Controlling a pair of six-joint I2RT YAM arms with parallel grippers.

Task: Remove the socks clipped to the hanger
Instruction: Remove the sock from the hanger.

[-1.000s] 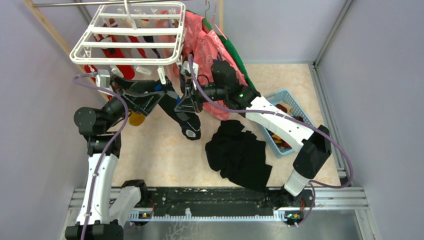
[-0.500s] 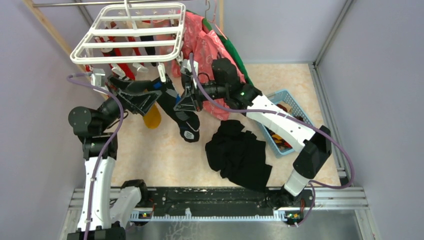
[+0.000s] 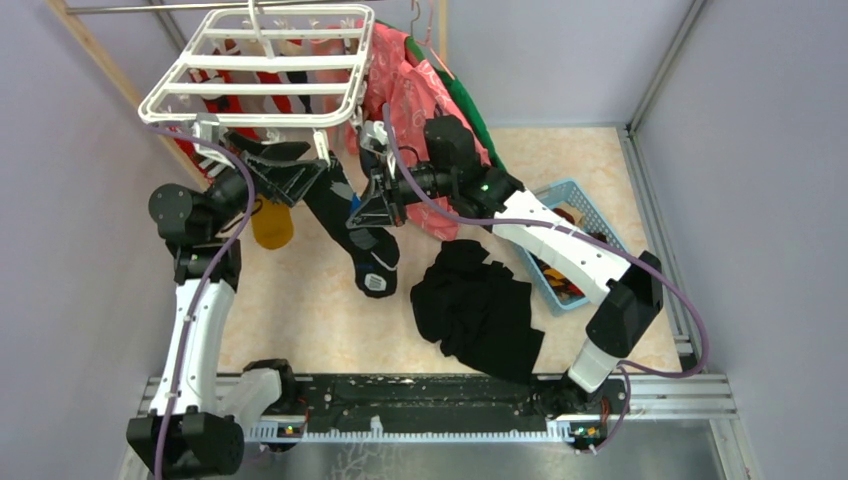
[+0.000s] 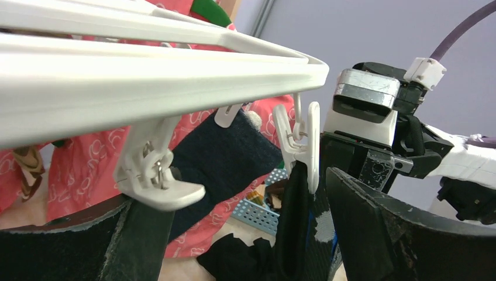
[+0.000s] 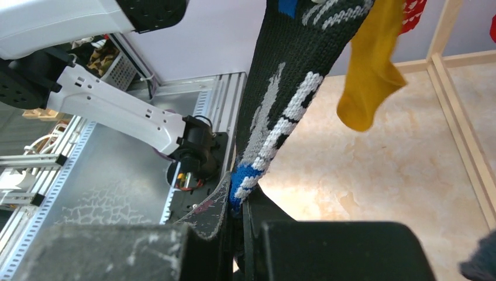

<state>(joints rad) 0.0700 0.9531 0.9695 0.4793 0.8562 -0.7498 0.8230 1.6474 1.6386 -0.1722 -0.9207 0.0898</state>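
**Overhead, a dark sock is pinched low while a clip holds its top**

Up at the far left, the hanger hangs from a rail, its white crossbars over a row of small clips. One clip at its near right corner bites the cuff of a dark patterned sock, which hangs down from there toward the floor.

The right gripper is clamped shut on that sock partway down. The right wrist view shows the knit, black with white and blue marks, squeezed between the closed fingers. The left gripper is spread wide and holds nothing. It sits just under the rack's near edge, and the loaded clip hangs between its fingers – whether it touches either one I cannot tell.

Other socks hang from the rack: a mustard sock to the left of the dark one, and red socks beneath the bars. A pink shirt hangs just right of the rack. On the floor lie a black cloth heap and, further right, a blue basket.
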